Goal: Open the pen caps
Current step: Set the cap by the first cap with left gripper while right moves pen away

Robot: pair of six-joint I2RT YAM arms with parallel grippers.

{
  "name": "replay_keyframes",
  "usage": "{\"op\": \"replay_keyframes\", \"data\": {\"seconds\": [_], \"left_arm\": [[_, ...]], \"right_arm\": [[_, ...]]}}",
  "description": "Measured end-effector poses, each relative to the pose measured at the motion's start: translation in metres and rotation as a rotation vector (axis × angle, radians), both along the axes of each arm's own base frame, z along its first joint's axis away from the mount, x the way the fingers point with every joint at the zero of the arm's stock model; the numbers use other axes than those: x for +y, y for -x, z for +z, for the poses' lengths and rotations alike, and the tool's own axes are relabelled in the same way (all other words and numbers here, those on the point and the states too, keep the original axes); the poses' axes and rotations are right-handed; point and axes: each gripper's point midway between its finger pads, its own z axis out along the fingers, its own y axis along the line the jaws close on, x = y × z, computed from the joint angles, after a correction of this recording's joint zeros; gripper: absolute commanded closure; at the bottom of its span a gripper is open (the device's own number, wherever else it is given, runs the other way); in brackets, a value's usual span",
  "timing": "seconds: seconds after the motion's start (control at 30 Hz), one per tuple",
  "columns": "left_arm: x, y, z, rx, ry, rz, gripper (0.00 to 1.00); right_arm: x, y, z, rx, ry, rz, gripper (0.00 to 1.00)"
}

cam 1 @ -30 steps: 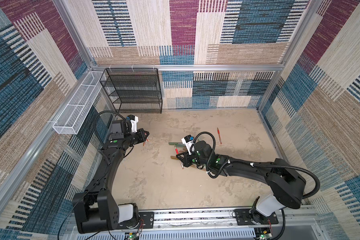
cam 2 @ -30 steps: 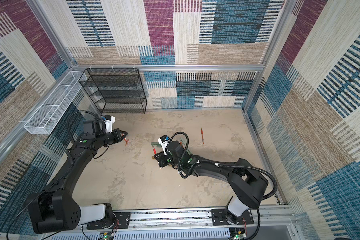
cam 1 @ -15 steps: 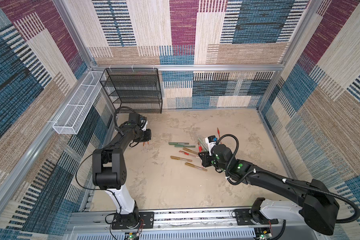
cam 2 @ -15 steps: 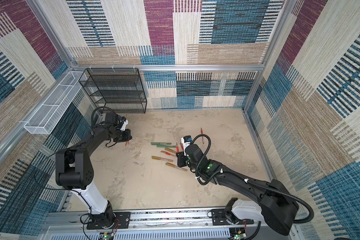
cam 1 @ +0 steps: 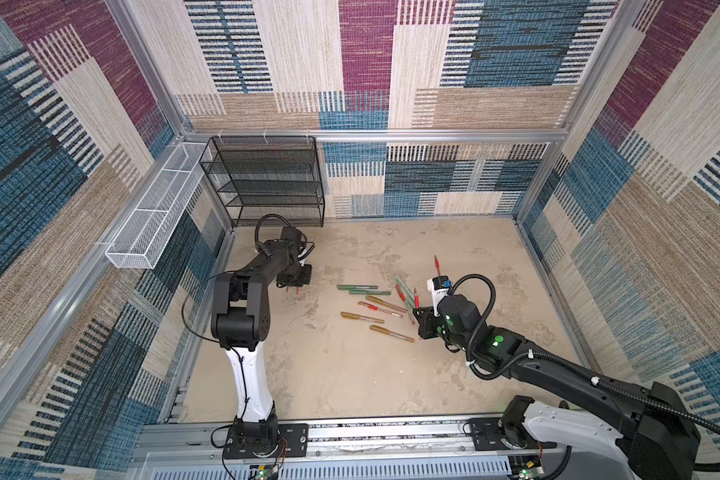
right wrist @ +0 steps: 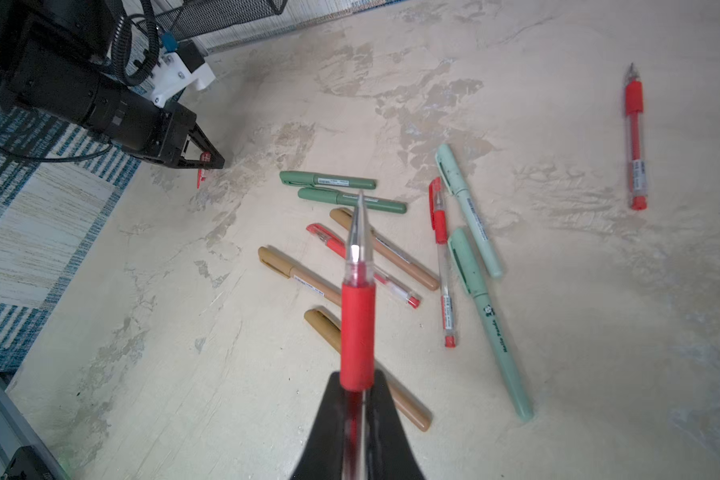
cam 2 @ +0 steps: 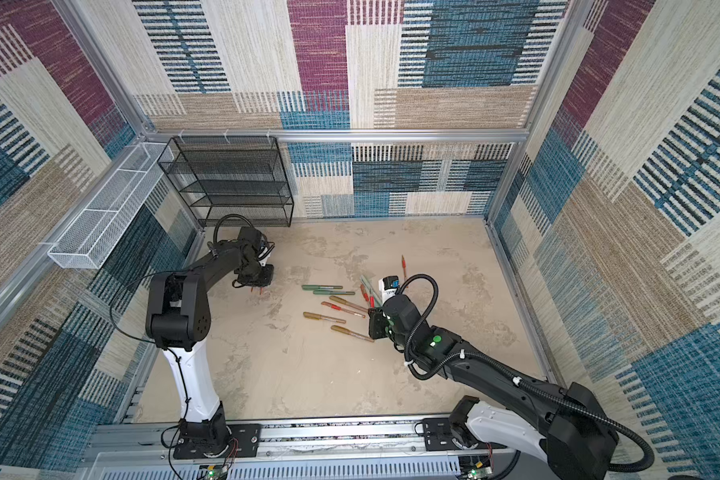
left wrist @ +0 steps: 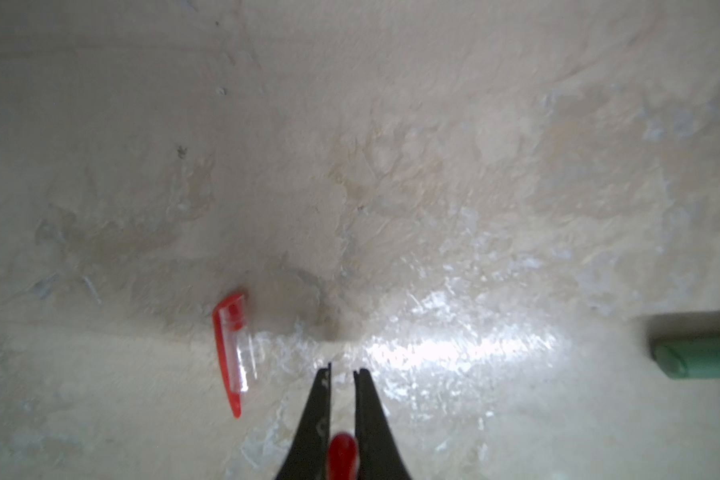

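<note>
My right gripper (right wrist: 357,382) (cam 1: 422,324) is shut on the barrel of a red pen (right wrist: 357,311) whose bare tip points away; no cap is on it. It hovers at the right of several capped pens on the floor: dark green (right wrist: 327,180), mint (right wrist: 466,208), gold-bronze (right wrist: 296,274) and thin red (right wrist: 441,262). Another uncapped red pen (cam 1: 436,264) lies farther back. At the left, low over the floor, my left gripper (left wrist: 342,370) (cam 1: 294,284) is shut on a red pen cap (left wrist: 342,453). A loose red cap (left wrist: 231,345) lies beside it.
A black wire shelf (cam 1: 267,183) stands in the back left corner, and a white mesh basket (cam 1: 154,208) hangs on the left wall. Carpeted walls close the floor on three sides. The arms' mounting rail (cam 1: 350,432) runs along the front.
My right gripper has drawn back to the right with the red pen, uncovering the pens on the floor. The left arm has reached down close to the floor, its gripper staying at the left with the cap.
</note>
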Motion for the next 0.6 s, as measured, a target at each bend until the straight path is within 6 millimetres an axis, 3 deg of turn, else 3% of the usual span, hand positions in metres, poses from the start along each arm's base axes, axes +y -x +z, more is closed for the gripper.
{"op": "replay_keyframes", "data": {"seconds": [0.13, 0.43, 0.6], "left_arm": [[0.007, -0.006, -0.007, 0.019, -0.035, 0.011, 0.84], [0.010, -0.003, -0.007, 0.036, -0.058, 0.011, 0.62], [0.009, -0.004, 0.017, -0.004, -0.051, 0.011, 0.58]], "right_arm": [[-0.002, 0.000, -0.002, 0.010, 0.009, -0.007, 1.00], [-0.010, -0.002, 0.003, 0.008, 0.024, -0.036, 0.99], [-0.017, -0.008, 0.007, 0.013, 0.040, -0.068, 0.99]]}}
